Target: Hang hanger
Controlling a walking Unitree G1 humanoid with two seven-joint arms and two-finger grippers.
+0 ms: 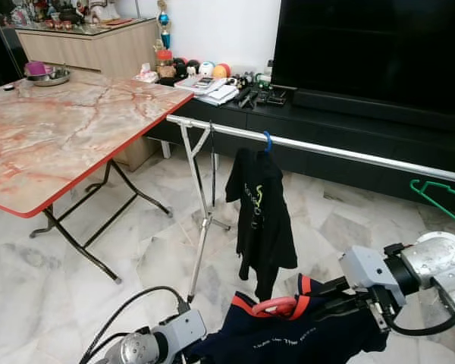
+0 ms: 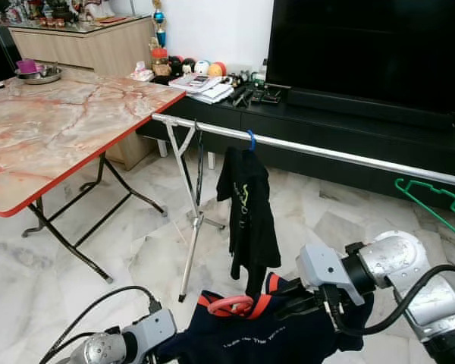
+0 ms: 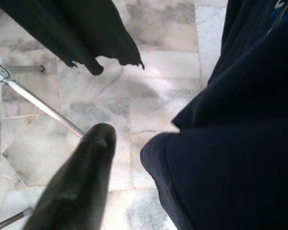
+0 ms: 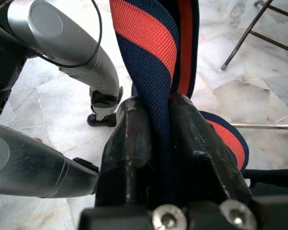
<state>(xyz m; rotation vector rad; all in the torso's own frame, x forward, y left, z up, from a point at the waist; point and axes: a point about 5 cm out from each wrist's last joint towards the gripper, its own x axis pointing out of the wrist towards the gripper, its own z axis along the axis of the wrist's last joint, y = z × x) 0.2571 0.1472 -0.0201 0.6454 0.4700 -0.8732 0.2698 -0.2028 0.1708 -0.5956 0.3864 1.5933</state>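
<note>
A navy shirt (image 1: 303,334) with a red-and-navy striped collar (image 4: 149,33) hangs low between my two arms, and a red hanger (image 1: 273,306) sits in its neck. My right gripper (image 4: 158,110) is shut on the collar band, to the right of the hanger. My left gripper (image 1: 193,345) reaches into the shirt's left side from below, where the navy cloth (image 3: 240,143) covers its grip. Above and behind runs the silver rail (image 1: 326,149) of a clothes rack. A black shirt (image 1: 262,220) hangs from the rail on a blue hanger hook (image 1: 268,140).
A green hanger (image 1: 440,199) hangs at the rail's right end. The rack's folding leg (image 1: 201,220) stands left of the black shirt. A marble-topped folding table (image 1: 53,129) is at left, and a black TV console (image 1: 349,125) runs behind the rail. The floor is marble tile.
</note>
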